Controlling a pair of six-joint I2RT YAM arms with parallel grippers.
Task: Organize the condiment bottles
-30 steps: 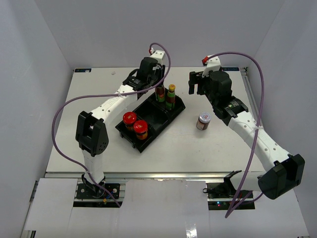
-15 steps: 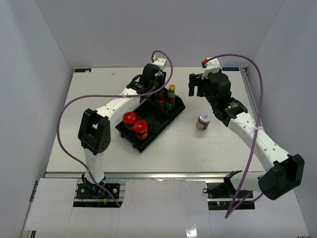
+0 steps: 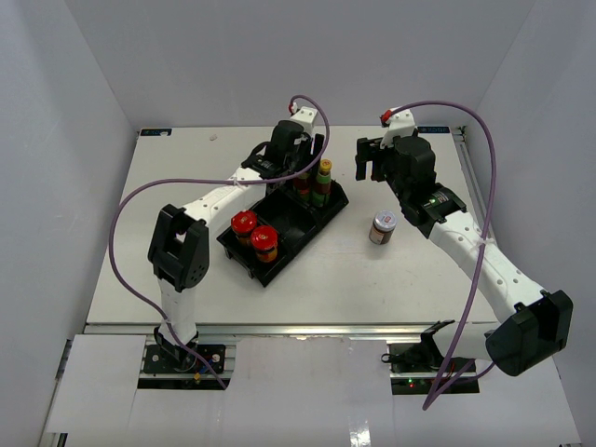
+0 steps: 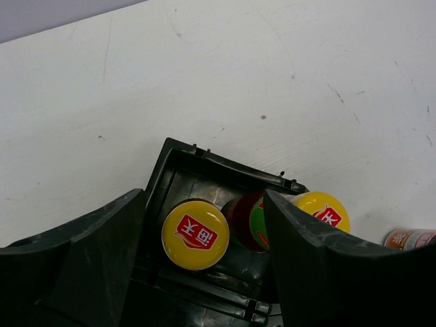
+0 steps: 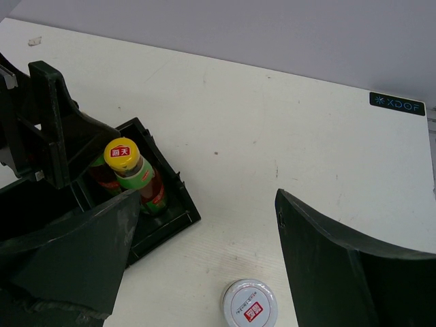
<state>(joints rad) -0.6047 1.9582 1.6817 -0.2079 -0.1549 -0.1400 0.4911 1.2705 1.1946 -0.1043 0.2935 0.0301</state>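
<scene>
A black tray (image 3: 284, 223) lies at an angle on the white worktop (image 3: 186, 205). Four of the five containers stand in it. At the tray's far end are the left slim bottle (image 4: 195, 234) and the right slim bottle (image 3: 323, 177), side by side and upright, each with a yellow cap. At the tray's near end a red-lidded jar (image 3: 244, 222) and a second red-lidded jar (image 3: 264, 237) stand just beside each other. The white-lidded jar (image 3: 383, 226) is outside the tray, upright on the bare worktop to the tray's right and apart from it.

The left gripper (image 4: 204, 204) hangs over the tray's far end with its fingers (image 4: 102, 252) spread apart. In the left wrist view the cap of the left slim bottle sits between them with a gap on either side, so nothing is clamped. The cap of the right slim bottle shows just past the right-hand finger.

The right gripper (image 3: 370, 158) hovers above the worktop beyond the tray's far right corner. Its fingers (image 5: 340, 272) are wide apart and hold nothing. In the right wrist view the white-lidded jar lies low in the gap between them, well below the fingertips and untouched.
</scene>
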